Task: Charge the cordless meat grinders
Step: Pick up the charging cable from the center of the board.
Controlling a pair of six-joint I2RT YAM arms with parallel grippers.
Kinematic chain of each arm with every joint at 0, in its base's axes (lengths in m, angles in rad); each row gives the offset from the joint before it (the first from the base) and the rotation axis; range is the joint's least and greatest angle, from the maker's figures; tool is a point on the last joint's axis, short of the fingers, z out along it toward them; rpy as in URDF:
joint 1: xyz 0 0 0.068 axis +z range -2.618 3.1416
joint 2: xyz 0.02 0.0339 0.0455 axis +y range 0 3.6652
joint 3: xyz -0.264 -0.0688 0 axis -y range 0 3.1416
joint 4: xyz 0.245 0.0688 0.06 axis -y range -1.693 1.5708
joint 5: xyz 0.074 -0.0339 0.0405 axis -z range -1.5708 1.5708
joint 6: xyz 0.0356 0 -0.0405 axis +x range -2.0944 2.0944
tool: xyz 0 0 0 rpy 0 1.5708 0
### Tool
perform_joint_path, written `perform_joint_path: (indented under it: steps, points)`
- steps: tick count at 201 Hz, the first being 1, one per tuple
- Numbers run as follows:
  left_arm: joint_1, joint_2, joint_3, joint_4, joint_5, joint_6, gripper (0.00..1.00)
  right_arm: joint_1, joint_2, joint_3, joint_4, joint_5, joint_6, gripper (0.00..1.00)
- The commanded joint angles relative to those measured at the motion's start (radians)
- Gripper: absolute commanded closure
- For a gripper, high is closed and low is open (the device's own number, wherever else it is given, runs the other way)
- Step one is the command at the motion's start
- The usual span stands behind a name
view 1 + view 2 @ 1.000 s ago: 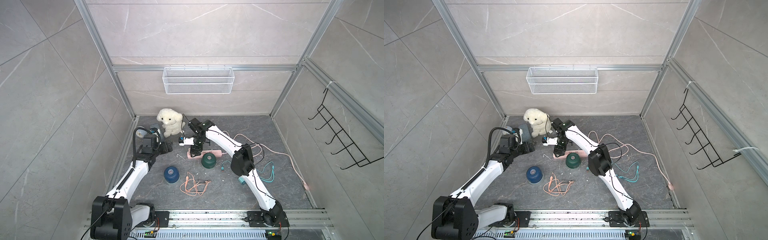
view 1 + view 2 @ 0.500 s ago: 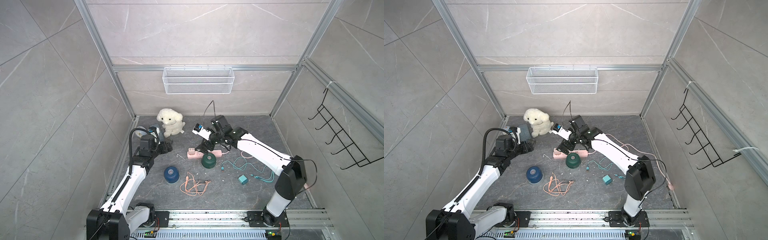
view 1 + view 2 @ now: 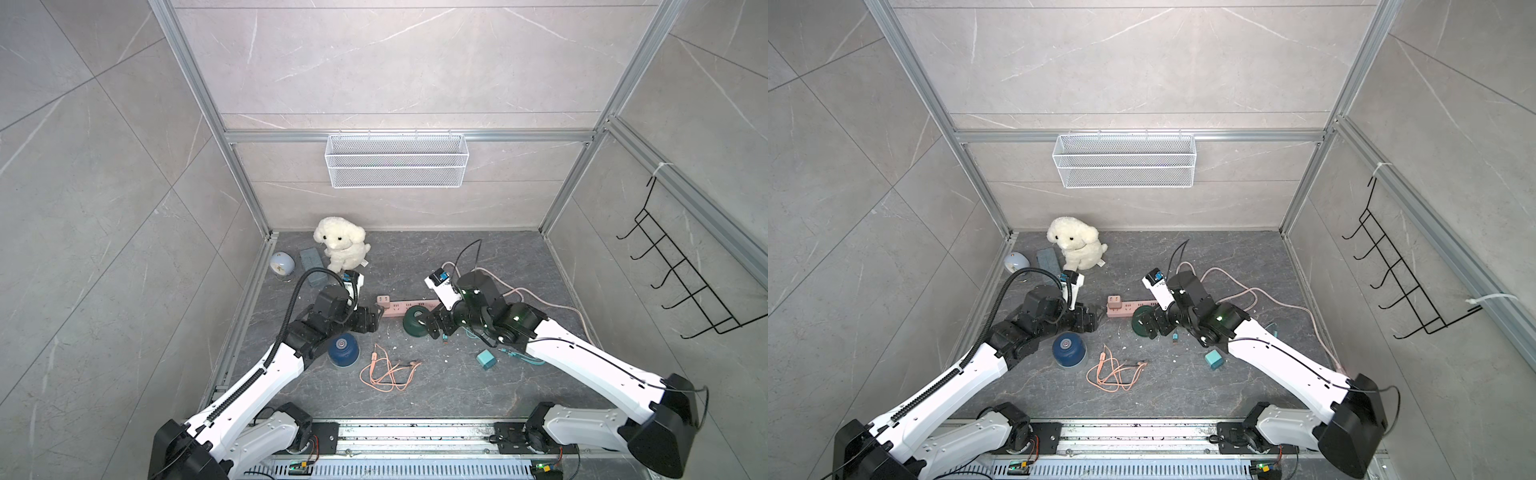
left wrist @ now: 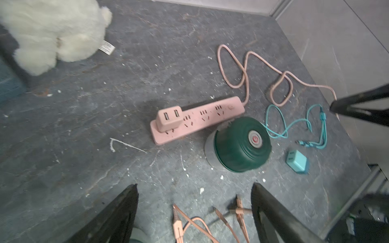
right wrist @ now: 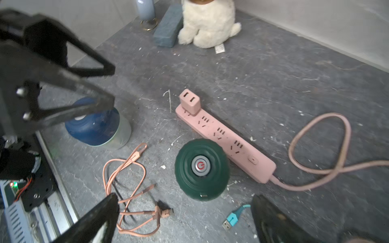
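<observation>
On grey floor (image 3: 415, 257): dark green dome-shaped grinder (image 5: 202, 169) w/ silver hub, touching long pink power strip (image 5: 225, 136) w/ pink USB adapter (image 4: 169, 118) plugged at one end; dark navy dome-shaped grinder (image 3: 343, 351) apart from it, beside looped peach cable (image 3: 388, 370). Near navy unit: left gripper (image 4: 193, 187), jaws wide, nothing held. Just by green unit: right gripper (image 5: 185, 197), jaws wide, empty too.

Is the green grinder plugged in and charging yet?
Not plugged in: the green grinder has an empty port, and the teal cable lies loose on the floor beside it.
</observation>
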Motion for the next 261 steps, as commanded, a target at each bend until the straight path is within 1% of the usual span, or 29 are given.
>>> perform_joint_path:
  steps: [1,15,31,47,61,87,108,127,144,166,189,218,234,261]
  points:
    - [-0.059,-0.018,-0.016,-0.046,-0.052,-0.042,0.16,0.005,-0.043,-0.063,-0.071,0.082,0.105,0.0]
    - [-0.105,-0.013,-0.027,-0.043,-0.05,-0.054,0.17,0.006,-0.089,-0.141,-0.037,0.079,0.136,0.0]
    - [-0.185,-0.005,-0.032,-0.03,-0.047,-0.037,0.18,0.006,-0.161,-0.236,0.022,0.075,0.197,0.0]
    - [-0.261,0.018,-0.026,-0.025,-0.04,-0.008,0.18,0.006,-0.209,-0.288,0.042,0.147,0.324,0.0]
    - [-0.308,0.055,-0.011,-0.027,-0.011,0.01,0.18,0.006,-0.239,-0.318,0.063,0.088,0.357,0.0]
    - [-0.365,0.14,0.031,-0.067,0.017,0.033,0.2,0.006,-0.333,-0.424,0.142,0.064,0.435,0.0]
    - [-0.394,0.198,0.049,-0.068,0.039,0.032,0.22,0.006,-0.367,-0.465,0.149,0.036,0.475,0.0]
    - [-0.423,0.256,0.073,-0.057,0.041,0.04,0.23,0.006,-0.339,-0.458,0.108,0.03,0.483,0.0]
    - [-0.439,0.319,0.099,-0.041,0.079,0.049,0.27,0.006,-0.32,-0.458,0.097,-0.003,0.473,0.0]
    - [-0.469,0.383,0.133,-0.038,0.116,0.062,0.33,0.005,-0.308,-0.457,0.074,-0.017,0.459,0.0]
    - [-0.476,0.41,0.133,-0.038,0.149,0.058,0.4,0.006,-0.299,-0.461,0.059,0.018,0.451,0.01]
    - [-0.477,0.428,0.125,-0.069,0.104,0.064,0.45,0.006,-0.289,-0.461,0.062,0.018,0.449,0.03]
    - [-0.476,0.446,0.127,-0.063,0.096,0.072,0.49,0.006,-0.281,-0.461,0.072,0.004,0.441,0.03]
    - [-0.476,0.487,0.142,-0.049,0.11,0.085,0.62,0.006,-0.268,-0.465,0.077,0.006,0.428,0.04]
